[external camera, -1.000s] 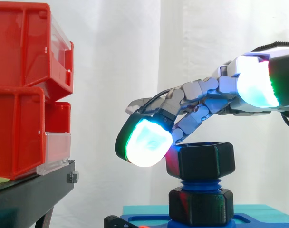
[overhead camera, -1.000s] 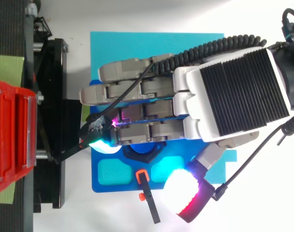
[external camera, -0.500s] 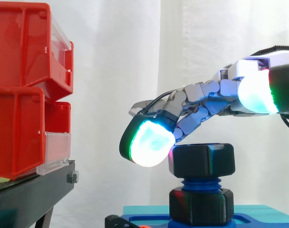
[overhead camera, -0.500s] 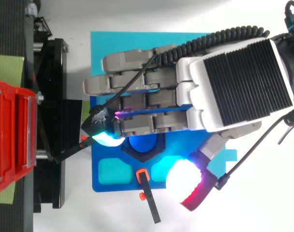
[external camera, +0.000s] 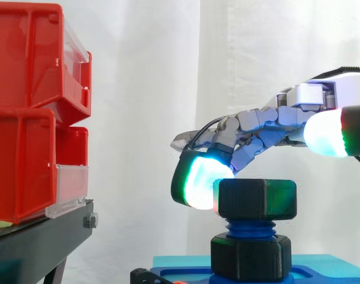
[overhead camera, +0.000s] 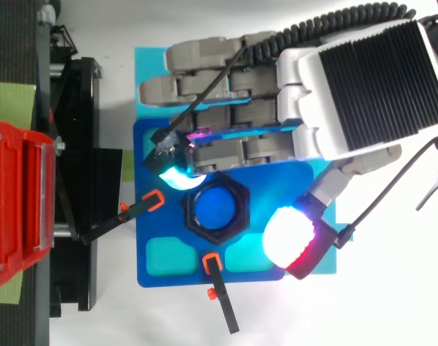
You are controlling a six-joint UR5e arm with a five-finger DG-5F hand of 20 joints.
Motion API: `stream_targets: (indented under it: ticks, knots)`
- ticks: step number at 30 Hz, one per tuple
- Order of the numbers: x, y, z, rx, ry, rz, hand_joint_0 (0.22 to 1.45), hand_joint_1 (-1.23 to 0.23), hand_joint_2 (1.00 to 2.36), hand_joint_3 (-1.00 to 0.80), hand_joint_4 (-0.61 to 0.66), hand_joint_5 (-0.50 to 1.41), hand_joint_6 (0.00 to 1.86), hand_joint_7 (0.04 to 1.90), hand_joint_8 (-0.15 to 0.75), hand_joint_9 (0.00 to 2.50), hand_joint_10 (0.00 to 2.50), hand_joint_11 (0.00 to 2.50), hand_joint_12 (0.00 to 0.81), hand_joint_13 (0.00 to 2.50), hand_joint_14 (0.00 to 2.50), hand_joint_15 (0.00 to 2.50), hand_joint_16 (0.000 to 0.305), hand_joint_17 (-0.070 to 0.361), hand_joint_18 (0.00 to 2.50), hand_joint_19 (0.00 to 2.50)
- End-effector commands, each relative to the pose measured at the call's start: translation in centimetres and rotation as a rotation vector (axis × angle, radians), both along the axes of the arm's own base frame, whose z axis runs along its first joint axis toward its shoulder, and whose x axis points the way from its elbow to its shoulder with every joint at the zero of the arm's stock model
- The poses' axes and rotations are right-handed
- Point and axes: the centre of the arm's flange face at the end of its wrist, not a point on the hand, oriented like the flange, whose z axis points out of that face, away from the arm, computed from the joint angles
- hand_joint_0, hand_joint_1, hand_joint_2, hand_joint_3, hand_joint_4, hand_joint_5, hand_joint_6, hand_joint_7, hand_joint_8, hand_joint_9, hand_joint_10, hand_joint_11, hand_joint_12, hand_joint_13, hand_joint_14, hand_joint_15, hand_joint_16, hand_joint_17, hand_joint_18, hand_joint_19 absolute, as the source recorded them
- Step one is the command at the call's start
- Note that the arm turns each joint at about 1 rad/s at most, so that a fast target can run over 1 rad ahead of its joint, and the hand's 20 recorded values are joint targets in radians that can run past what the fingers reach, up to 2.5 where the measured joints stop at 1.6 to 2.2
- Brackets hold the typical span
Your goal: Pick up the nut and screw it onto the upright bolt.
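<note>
On top of the upright bolt (external camera: 249, 226): black nut (external camera: 257, 199) sits on the blue threads, hand (overhead camera: 363, 79) open and holding nothing.
Fingers reach out nearly straight over the blue fixture plate (overhead camera: 177, 278). One glowing fingertip (external camera: 201, 180) is right against the nut's side facing the red bins (external camera: 26, 118); can't tell whether it actually touches. Thumb pad (overhead camera: 289, 236) is raised on the nut's opposite side, apart from it. Bins sit on the black stand (external camera: 38, 242), well apart from the bolt.
</note>
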Motion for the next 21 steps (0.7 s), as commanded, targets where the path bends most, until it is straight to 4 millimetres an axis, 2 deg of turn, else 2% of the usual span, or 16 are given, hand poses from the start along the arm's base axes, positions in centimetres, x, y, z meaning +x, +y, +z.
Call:
stream_targets:
  ticks: [1,7,9,12,16,19,21]
  knots:
    - [-0.1,-0.6,0.3,-0.001,-0.006,0.004,0.51,-0.10,1.00,-0.50,0.15,-0.01,0.50,1.44,0.248,0.50,0.00,0.00,0.314,0.17,0.00,0.00,0.035,0.079,0.00,0.00]
    - [-0.1,-1.2,0.7,-0.003,-0.006,0.003,0.51,-0.10,1.00,-0.50,0.15,0.01,0.50,1.50,0.251,0.58,0.00,0.00,0.305,0.24,0.00,0.00,0.033,0.073,0.00,0.00]
    - [-0.1,-1.3,0.7,-0.003,-0.006,0.001,0.52,-0.11,1.00,-0.50,0.15,0.01,0.57,1.35,0.252,0.63,0.00,0.00,0.300,0.28,0.00,0.00,0.031,0.070,0.00,0.00]
    - [-0.1,-1.6,0.7,-0.003,-0.008,-0.004,0.52,-0.11,1.00,-0.50,0.15,0.02,0.59,1.29,0.216,0.70,0.00,0.00,0.279,0.33,0.00,0.00,0.029,0.065,0.00,0.00]
    - [0.0,-2.1,1.4,-0.004,-0.017,-0.001,0.52,-0.11,1.00,-0.50,0.15,0.02,0.59,1.29,0.191,0.75,0.00,0.00,0.254,0.37,0.00,0.00,0.026,0.059,0.00,0.00]
    - [0.1,-2.5,2.5,-0.005,-0.026,0.010,0.52,-0.11,1.00,-0.50,0.14,0.03,0.50,1.47,0.197,0.75,0.00,0.00,0.255,0.37,0.00,0.00,0.026,0.058,0.00,0.00]
    - [0.2,-2.6,3.1,-0.005,-0.028,0.013,0.52,-0.11,1.00,-0.50,0.14,0.02,0.50,1.46,0.207,0.75,0.00,0.00,0.265,0.36,0.00,0.00,0.026,0.059,0.00,0.00]
